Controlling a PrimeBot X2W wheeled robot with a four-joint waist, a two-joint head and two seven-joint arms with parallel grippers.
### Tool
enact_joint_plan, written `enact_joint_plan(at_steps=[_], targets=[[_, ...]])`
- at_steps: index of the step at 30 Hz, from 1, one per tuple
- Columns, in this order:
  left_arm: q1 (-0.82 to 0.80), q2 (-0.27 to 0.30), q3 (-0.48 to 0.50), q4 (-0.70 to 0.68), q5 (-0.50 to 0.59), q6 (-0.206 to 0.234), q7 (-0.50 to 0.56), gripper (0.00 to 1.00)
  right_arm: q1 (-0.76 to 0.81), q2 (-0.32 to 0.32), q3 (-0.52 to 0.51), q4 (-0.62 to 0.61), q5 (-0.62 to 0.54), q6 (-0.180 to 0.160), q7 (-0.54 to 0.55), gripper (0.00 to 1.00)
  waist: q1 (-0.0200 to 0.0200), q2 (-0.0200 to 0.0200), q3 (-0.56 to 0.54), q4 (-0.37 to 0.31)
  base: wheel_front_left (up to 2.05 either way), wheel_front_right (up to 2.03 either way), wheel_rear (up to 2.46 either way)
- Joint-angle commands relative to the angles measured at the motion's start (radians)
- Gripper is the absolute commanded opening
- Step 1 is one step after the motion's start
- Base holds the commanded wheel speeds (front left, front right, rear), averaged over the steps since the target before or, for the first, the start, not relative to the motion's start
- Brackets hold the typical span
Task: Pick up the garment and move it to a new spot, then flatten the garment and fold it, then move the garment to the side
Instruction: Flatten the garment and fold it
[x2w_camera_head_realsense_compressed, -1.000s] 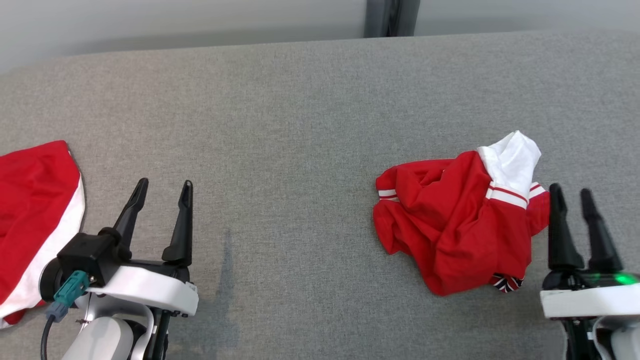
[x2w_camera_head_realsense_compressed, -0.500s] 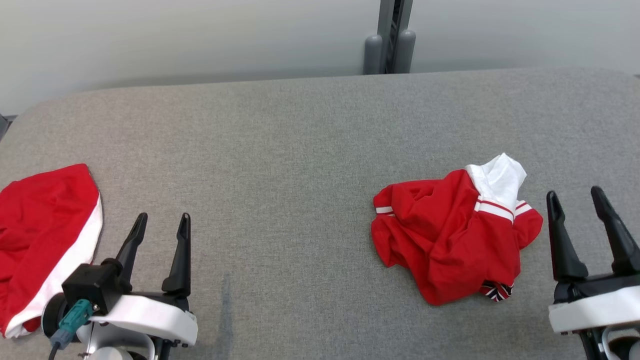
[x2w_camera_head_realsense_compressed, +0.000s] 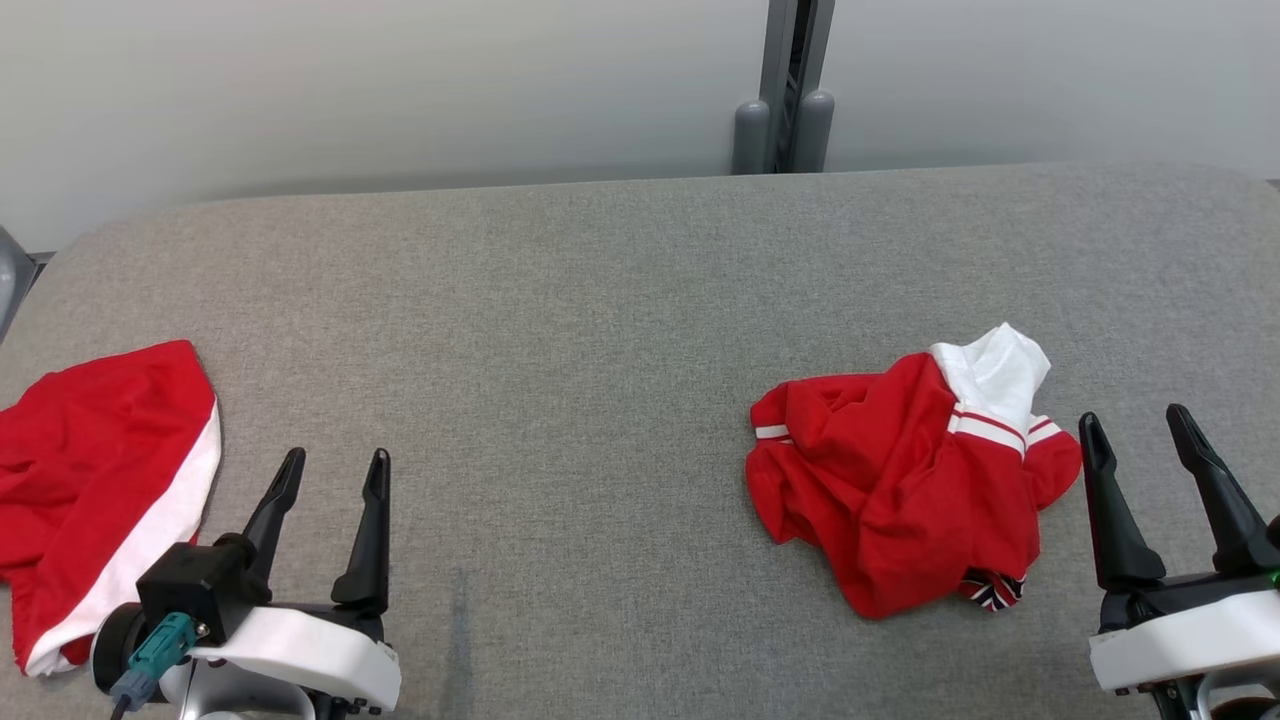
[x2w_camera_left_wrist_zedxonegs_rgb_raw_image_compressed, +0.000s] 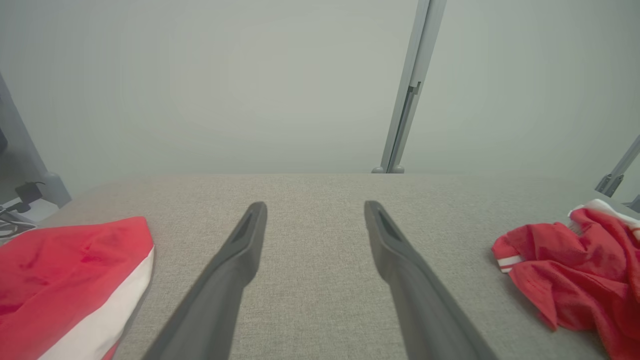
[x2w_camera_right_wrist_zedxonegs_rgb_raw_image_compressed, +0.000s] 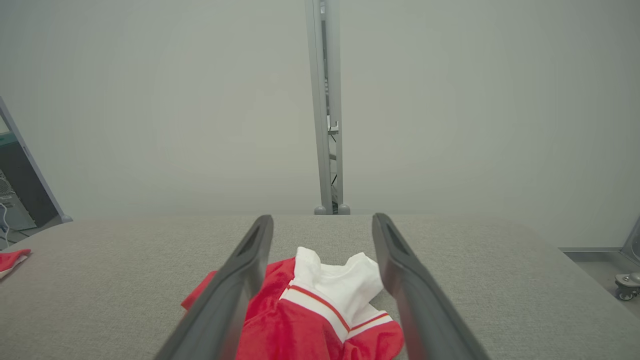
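The crumpled garment (x2w_camera_head_realsense_compressed: 900, 490), red and white, lies on the grey bench (x2w_camera_head_realsense_compressed: 560, 330) right of centre, just beside the right tool (x2w_camera_head_realsense_compressed: 1132, 416). Both tools are spread wide and empty. The left tool (x2w_camera_head_realsense_compressed: 337, 458) is near a second red garment (x2w_camera_head_realsense_compressed: 100, 480) at the bench's left edge.

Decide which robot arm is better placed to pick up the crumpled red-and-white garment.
Right. The right pincer stands open beside the crumpled red-and-white garment, which lies ahead of its fingers in its wrist view. The left pincer, also open, sits far across the grey table.
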Motion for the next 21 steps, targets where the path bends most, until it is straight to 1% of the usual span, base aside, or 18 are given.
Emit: enact_joint_plan(at_steps=[1, 5, 7, 9, 12, 15, 17, 18, 21], targets=[[-0.001, 0.005, 0.000, -0.004, 0.001, 0.002, -0.001, 1.00, 0.009, -0.001, -0.004, -0.005, 0.003, 0.000, 0.006, 1.00, 0.0000, 0.0000, 0.002, 0.001, 0.00, 0.00, 0.00], [-0.015, 0.004, -0.002, -0.007, 0.002, 0.001, -0.001, 1.00, -0.013, -0.007, -0.016, 0.001, 0.037, 0.000, 0.013, 1.00, 0.0000, 0.0000, 0.013, 0.007, 0.00, 0.00, 0.00], [-0.025, 0.002, -0.005, -0.009, 0.003, -0.001, 0.000, 1.00, -0.033, -0.029, -0.027, 0.021, 0.054, 0.000, 0.024, 1.00, 0.0000, 0.0000, 0.023, 0.013, 0.00, 0.00, 0.00], [-0.034, -0.001, -0.007, -0.011, 0.004, -0.004, -0.003, 1.00, -0.064, -0.054, -0.042, 0.058, 0.096, 0.000, 0.039, 1.00, 0.0000, 0.0000, 0.039, 0.019, 0.00, 0.00, 0.00], [-0.053, -0.005, -0.014, -0.012, 0.009, -0.009, -0.005, 1.00, -0.130, -0.128, -0.057, 0.144, 0.150, 0.000, 0.051, 1.00, 0.0000, 0.0000, 0.073, 0.030, 0.00, 0.00, 0.00], [-0.077, -0.008, -0.022, -0.010, 0.012, -0.018, -0.007, 1.00, -0.204, -0.206, -0.043, 0.243, 0.207, 0.000, 0.069, 1.00, 0.0000, 0.0000, 0.111, 0.044, 0.00, 0.00, 0.00], [-0.094, -0.011, -0.027, -0.006, 0.016, -0.025, -0.011, 1.00, -0.261, -0.255, -0.014, 0.302, 0.248, 0.000, 0.080, 1.00, 0.0000, 0.0000, 0.136, 0.053, 0.00, 0.00, 0.00], [-0.094, -0.011, -0.027, -0.006, 0.016, -0.025, -0.011, 1.00, -0.261, -0.255, -0.014, 0.302, 0.248, 0.000, 0.080, 1.00, 0.0000, 0.0000, 0.136, 0.053, 0.00, 0.00, 0.00], [-0.120, -0.018, -0.034, 0.000, 0.020, -0.035, -0.017, 1.00, -0.338, -0.315, 0.054, 0.381, 0.306, 0.000, 0.119, 1.00, 0.0000, 0.0000, 0.172, 0.066, 0.00, 0.00, 0.00]])
